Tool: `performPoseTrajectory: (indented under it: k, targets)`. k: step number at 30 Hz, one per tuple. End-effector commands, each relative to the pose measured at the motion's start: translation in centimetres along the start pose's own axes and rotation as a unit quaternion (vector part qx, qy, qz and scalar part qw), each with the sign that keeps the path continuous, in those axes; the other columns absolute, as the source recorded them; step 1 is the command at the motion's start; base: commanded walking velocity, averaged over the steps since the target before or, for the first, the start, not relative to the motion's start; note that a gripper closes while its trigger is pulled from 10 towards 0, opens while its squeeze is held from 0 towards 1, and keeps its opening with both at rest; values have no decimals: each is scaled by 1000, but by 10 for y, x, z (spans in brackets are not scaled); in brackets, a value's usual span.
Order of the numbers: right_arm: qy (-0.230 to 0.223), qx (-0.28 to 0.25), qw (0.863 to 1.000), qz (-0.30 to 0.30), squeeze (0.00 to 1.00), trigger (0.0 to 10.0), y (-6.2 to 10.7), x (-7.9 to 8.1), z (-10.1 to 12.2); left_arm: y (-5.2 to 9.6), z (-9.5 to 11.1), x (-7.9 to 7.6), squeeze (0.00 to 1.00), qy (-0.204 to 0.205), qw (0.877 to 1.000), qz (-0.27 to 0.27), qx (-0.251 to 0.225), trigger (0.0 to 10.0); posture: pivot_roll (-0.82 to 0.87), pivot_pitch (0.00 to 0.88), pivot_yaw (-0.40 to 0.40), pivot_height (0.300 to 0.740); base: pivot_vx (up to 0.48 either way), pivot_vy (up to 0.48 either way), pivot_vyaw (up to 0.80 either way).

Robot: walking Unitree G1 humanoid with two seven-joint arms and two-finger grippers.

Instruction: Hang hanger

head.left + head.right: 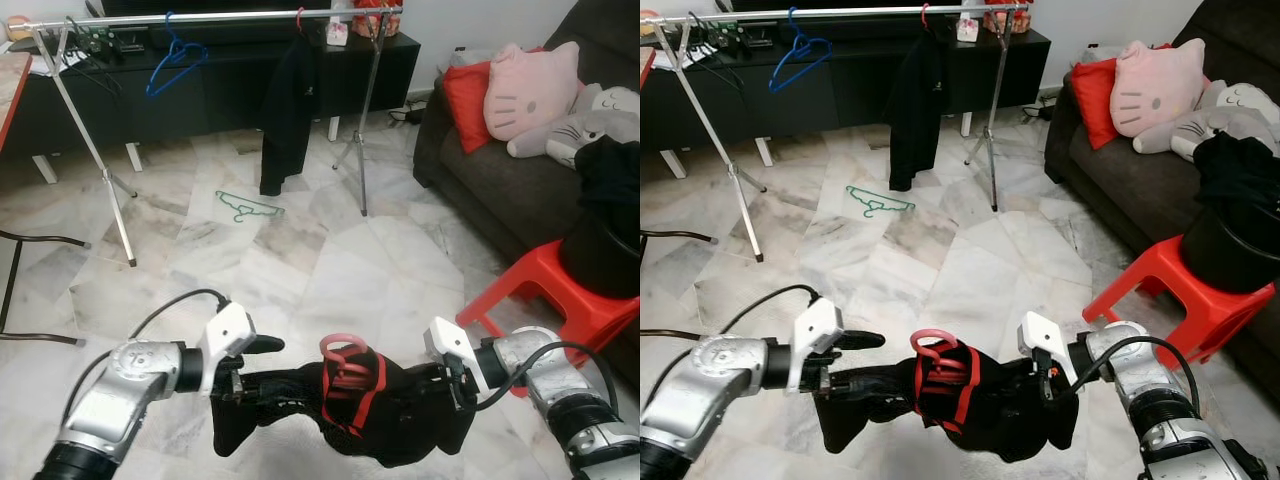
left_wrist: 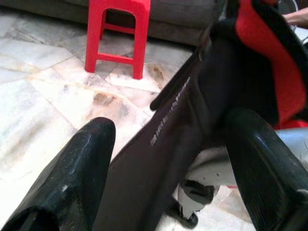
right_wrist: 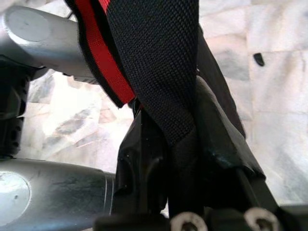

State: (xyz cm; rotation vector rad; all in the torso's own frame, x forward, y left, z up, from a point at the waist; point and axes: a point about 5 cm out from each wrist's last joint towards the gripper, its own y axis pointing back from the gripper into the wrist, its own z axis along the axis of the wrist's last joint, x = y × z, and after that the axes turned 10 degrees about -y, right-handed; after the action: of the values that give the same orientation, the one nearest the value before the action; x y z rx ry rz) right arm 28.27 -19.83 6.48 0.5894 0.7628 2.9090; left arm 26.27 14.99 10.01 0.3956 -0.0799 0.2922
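The garment (image 1: 400, 420) held near is black with red trim; the hanger (image 1: 345, 362) in it is pink; the floor (image 1: 300, 270) is pale marble veined in brown and grey; far left hangs a blue hanger (image 1: 172, 62); a green hanger (image 1: 248, 207) lies on the floor; the stool (image 1: 560, 300) at right is red; both arms are silver with black fingers.

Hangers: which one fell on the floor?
The green hanger, lying flat on the tiles under the rail. The blue one hangs from the rail, and the pink one sits between the grippers.
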Motion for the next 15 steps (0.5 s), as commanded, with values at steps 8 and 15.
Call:
performPoseTrajectory:
  k: [8,15]
  targets:
    - [22,-7,1000,18,0,0,0,0,12,-11,4,1,0,-7,1000,-13,-9,10000,-45,55,-119,740,0,0,0]
    - [26,-5,999,27,0,0,-6,1,14,-16,4,-7,0,-6,998,-55,-8,10000,-42,54,-121,740,0,0,0]
